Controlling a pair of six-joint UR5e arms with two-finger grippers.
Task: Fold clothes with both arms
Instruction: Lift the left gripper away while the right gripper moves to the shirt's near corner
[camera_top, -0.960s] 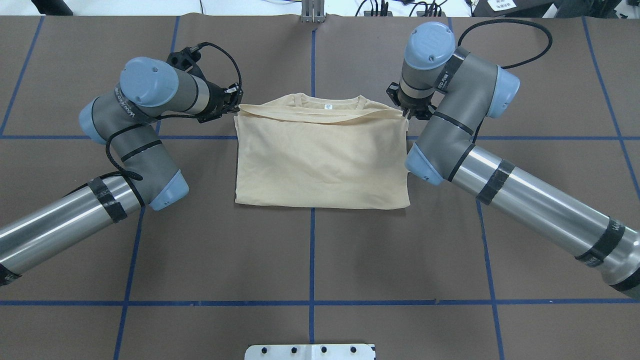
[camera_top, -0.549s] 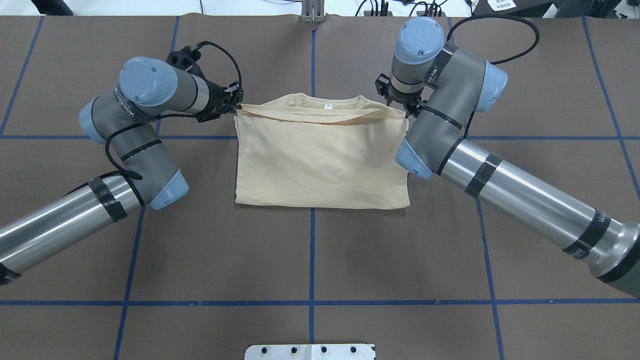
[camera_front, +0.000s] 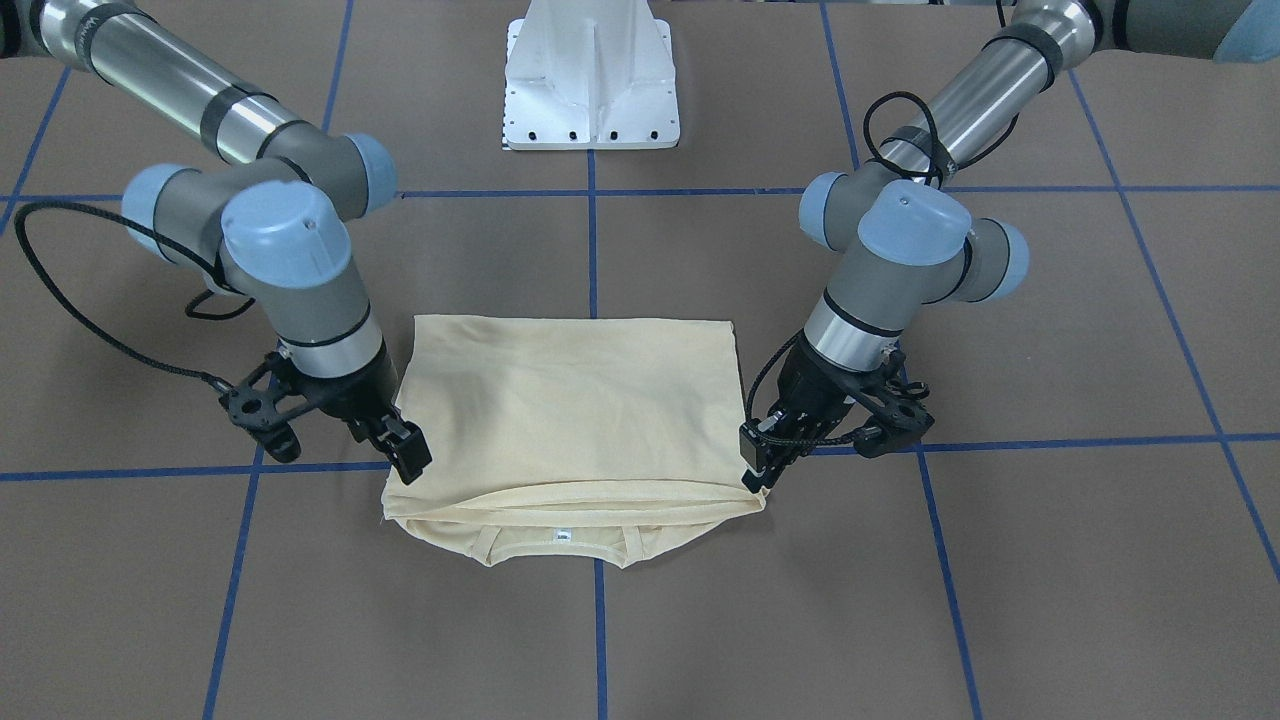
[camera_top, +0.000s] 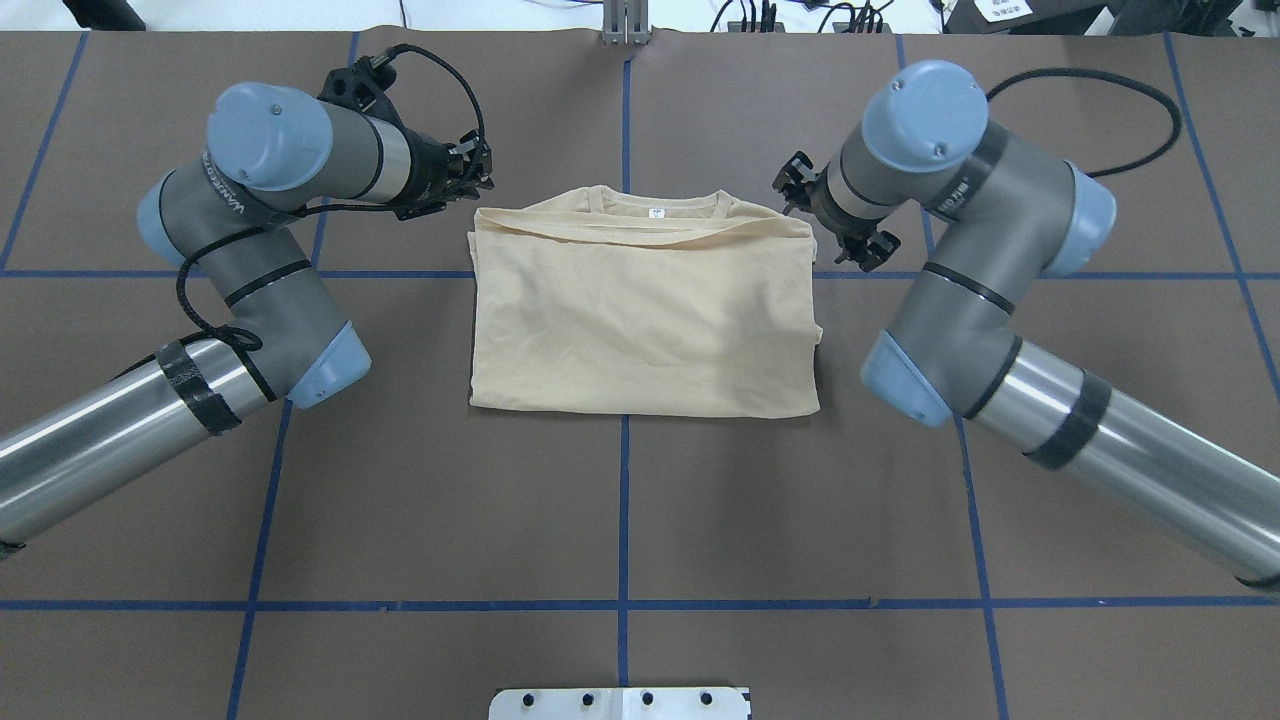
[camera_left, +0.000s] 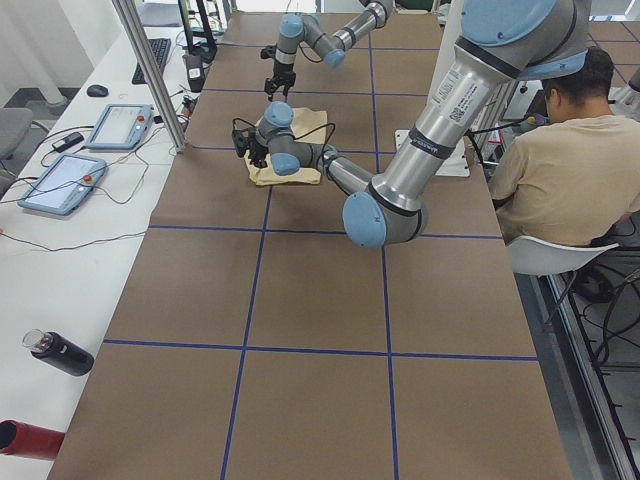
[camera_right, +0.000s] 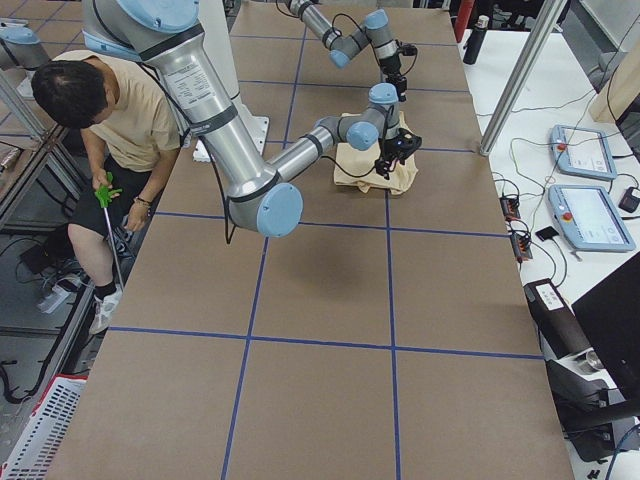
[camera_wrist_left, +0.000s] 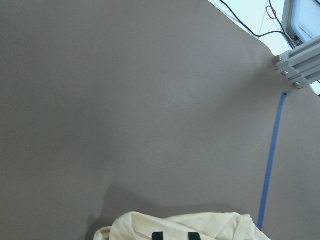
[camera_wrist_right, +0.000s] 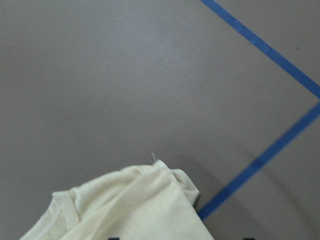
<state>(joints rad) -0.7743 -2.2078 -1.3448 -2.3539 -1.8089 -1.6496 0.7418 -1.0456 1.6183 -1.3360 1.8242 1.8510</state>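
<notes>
The shirt (camera_front: 570, 410) lies folded into a flat rectangle on the brown tabletop (camera_front: 640, 620), with its neckline (camera_front: 560, 545) and white tag (camera_front: 562, 535) at the edge far from the robot. In this front-facing view the right tool (camera_front: 408, 458) hangs at the shirt's far right corner and the left tool (camera_front: 757, 470) at its far left corner. Both are open, with no cloth in them.

From overhead, the shirt (camera_top: 640, 320) sits mid-tabletop (camera_top: 640, 520), plain side up. The left tool (camera_top: 478, 178) and right tool (camera_top: 798, 192) are just beyond its two far corners.

From the left end, the shirt (camera_left: 310, 120) lies between both arms; from the right end, the shirt (camera_right: 355, 170) shows likewise.

The left wrist view has two dark fingertips (camera_wrist_left: 158, 235) standing apart above a shirt (camera_wrist_left: 175, 225) corner, pinching nothing.

In the right wrist view, a shirt (camera_wrist_right: 135, 205) corner rests near a blue tape line (camera_wrist_right: 260, 160). The tips barely show at the bottom edge, wide apart.
</notes>
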